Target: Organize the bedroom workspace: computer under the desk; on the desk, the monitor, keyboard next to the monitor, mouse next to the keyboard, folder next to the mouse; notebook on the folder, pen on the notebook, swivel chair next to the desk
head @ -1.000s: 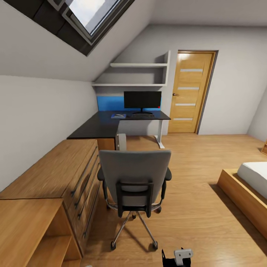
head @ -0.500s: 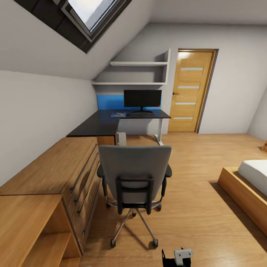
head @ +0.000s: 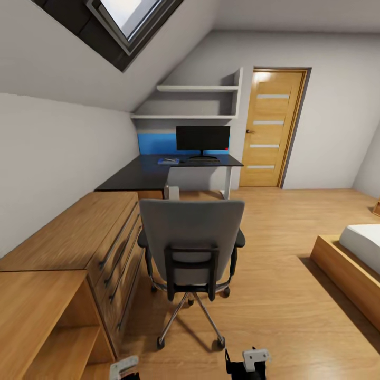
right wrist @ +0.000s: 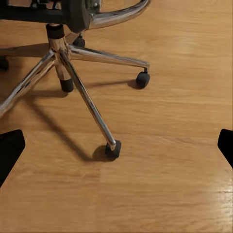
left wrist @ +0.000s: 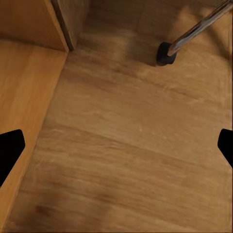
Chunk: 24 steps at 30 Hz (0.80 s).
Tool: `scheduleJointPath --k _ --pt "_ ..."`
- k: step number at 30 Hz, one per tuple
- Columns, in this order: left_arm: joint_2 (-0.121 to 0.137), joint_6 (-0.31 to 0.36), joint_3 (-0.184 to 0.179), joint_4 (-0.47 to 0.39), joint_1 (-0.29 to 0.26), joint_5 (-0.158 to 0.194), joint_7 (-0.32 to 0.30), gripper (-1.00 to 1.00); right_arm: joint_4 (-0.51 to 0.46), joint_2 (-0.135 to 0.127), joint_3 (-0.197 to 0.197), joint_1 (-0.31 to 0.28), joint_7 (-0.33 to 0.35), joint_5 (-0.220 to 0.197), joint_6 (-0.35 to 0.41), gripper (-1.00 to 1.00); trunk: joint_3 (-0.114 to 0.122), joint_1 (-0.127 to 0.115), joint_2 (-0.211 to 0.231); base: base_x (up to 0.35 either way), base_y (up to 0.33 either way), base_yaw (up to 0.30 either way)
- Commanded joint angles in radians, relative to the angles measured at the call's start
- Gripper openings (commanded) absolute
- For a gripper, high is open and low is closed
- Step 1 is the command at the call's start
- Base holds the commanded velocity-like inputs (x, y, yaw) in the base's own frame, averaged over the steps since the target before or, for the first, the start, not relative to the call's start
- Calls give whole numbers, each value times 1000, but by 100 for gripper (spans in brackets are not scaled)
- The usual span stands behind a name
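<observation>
Swivel chair (head: 191, 240) stood mid-floor, well apart from the worktop (head: 153, 174), its grey backrest facing the head cam and its chrome five-star base on the wooden floor (head: 274, 295). Seat surface was hidden behind the backrest. Worktop sat in the far corner under two wall shelves (head: 196, 100), w/ blue back panel behind. Monitor (head: 202, 139) stood upright on the worktop; keyboard (head: 202, 162) lay just in front of its base. Folder (head: 168, 161) lay flat on the worktop beside the keyboard, w/ a pale item on top, too small to identify. Computer (head: 171, 191) showed as a light grey box edge below the worktop, partly hidden by the chair back. Wooden dresser (head: 89, 243) ran along the wall on the robot's left; door (head: 270, 129) was shut beyond the worktop; bed (head: 353, 264) at the robot's right.

Left gripper (left wrist: 116, 150) hung over bare floor near the dresser corner, fingers (left wrist: 9, 150) spread wide, nothing between them; one chair castor (left wrist: 166, 53) lay ahead. Right gripper (right wrist: 116, 150) hung over floor just behind the chair base, fingers (right wrist: 9, 150) likewise spread apart and empty.
</observation>
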Motion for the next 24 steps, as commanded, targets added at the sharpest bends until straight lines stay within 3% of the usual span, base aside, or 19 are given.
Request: scheduleJointPath --k 1,2,7,14,15,21,24 --pt "-2 10 2 -2 -16 6 2 100 -12 0 8 -2 -9 -2 8 100 -4 4 -8 0 0 0" --pt "-4 49 2 -3 -65 6 3 100 -53 0 7 -7 -11 -3 53 100 -7 8 -15 0 0 0" --pt "-10 181 3 -4 -186 7 3 100 -133 2 2 -91 -14 -7 208 100 -23 27 -50 0 0 0" --pt "-39 228 3 -4 -282 6 2 100 -152 42 -16 -250 -15 -18 383 100 -45 54 -99 0 0 0" --pt "-52 234 3 -4 -308 6 -3 100 -156 54 -40 -318 -15 -28 457 100 -48 57 -106 0 0 0" --pt "-55 231 5 27 -322 4 -7 100 -156 72 -58 -360 -14 -36 505 100 -67 80 -148 0 0 0" --pt "-55 201 1 88 -325 0 -7 100 -126 82 -60 -369 -13 -38 498 100 -76 92 -169 0 0 0"
